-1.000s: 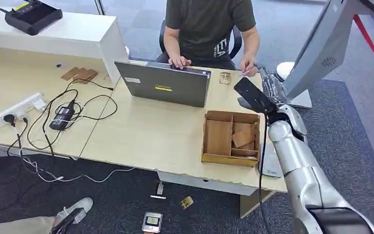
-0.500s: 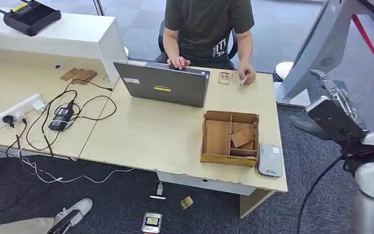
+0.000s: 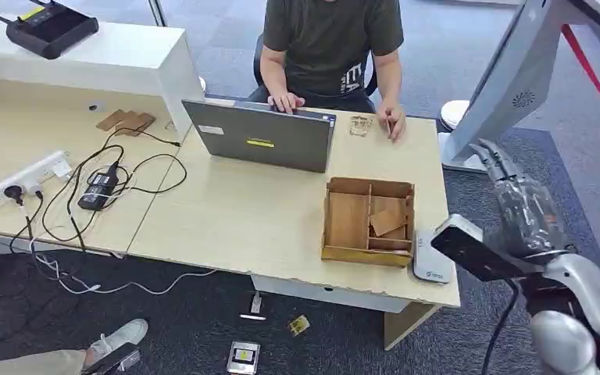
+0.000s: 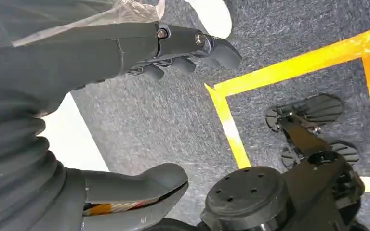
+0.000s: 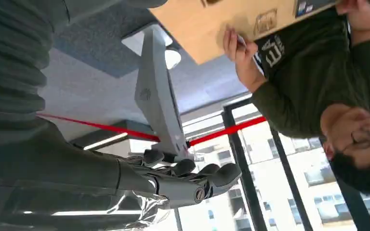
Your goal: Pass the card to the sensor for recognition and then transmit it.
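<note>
Because the card (image 3: 388,125) rests in the person's hand (image 3: 394,123) at the tabletop's (image 3: 242,211) far edge, the handover appears complete. Right hand (image 3: 519,195) hangs beside the tabletop, fingers (image 5: 192,175) apart, empty; left hand (image 4: 139,48) likewise spread, near the floor.

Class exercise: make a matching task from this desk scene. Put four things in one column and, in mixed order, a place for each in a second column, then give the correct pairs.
Things:
1. laptop
2. wooden box
3. card reader
4. power strip

Places:
A. far left of the desk, among black cables
B. at the desk's near right corner, just right of the box
C. in front of the seated person, lid up
D. right part of the desk, nearer than the laptop

Pairs: 1-C, 2-D, 3-B, 4-A
</note>
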You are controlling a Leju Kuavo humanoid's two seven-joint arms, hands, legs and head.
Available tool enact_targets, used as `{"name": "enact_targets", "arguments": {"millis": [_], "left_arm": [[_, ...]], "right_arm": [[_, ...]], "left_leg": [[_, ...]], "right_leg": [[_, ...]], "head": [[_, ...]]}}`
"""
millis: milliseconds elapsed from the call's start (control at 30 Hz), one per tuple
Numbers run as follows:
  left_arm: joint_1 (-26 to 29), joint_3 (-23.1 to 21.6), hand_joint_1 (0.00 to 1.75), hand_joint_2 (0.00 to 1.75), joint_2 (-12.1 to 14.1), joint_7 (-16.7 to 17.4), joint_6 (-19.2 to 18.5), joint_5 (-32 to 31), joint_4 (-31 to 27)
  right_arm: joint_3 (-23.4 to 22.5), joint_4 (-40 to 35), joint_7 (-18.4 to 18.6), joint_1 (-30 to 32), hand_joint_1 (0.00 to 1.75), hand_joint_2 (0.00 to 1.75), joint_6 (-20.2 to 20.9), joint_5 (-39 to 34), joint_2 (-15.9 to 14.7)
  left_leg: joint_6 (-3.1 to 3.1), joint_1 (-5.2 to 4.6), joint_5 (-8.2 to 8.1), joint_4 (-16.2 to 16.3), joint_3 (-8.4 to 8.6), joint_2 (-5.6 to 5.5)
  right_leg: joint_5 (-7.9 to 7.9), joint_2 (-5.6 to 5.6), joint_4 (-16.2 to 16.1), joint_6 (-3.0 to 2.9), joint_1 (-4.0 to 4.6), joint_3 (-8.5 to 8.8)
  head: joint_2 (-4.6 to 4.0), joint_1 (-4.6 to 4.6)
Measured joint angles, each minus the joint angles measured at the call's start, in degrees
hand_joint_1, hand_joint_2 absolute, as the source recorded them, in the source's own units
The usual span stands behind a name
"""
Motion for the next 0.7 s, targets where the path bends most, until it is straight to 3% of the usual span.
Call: {"name": "enact_targets", "arguments": {"millis": [200,333,467,700], "left_arm": [[1.5,8.8,0.0,1.75,-5.4,2.2,-3.8,-6.8,0.4],[1.5,13.7,0.0,1.75,-7.9,2.3,-5.8,-9.8,1.6],[1.3,17.4,0.0,1.75,-10.6,2.3,-7.5,-12.2,3.4],[1.3,20.2,0.0,1.75,-13.1,2.3,-5.7,-11.1,5.3]], "right_arm": [[7.7,13.6,0.1,-0.2,0.0,1.75,-8.5,6.2,2.9],[10.9,25.3,-1.1,-1.6,0.0,1.75,-16.6,8.8,5.7],[12.0,33.5,-1.5,-3.2,0.0,1.75,-18.7,10.3,7.2],[12.3,40.1,-0.2,-4.1,0.0,1.75,-19.9,13.0,9.3]], "left_leg": [[0.0,0.01,0.0,0.0,-0.03,-0.03],[0.0,0.02,0.0,0.0,-0.04,-0.1],[-0.01,0.01,0.0,0.0,-0.04,-0.1],[-0.01,0.01,0.0,0.0,-0.04,-0.07]], "right_leg": [[-0.01,-0.02,0.0,0.0,0.01,0.0],[-0.02,-0.08,0.0,0.0,0.02,-0.03],[-0.02,-0.08,0.0,0.0,0.01,-0.04],[-0.02,-0.08,0.0,0.0,0.01,-0.06]], "head": [[0.0,-0.02],[0.0,-0.04],[0.0,-0.04],[0.0,-0.04]]}}
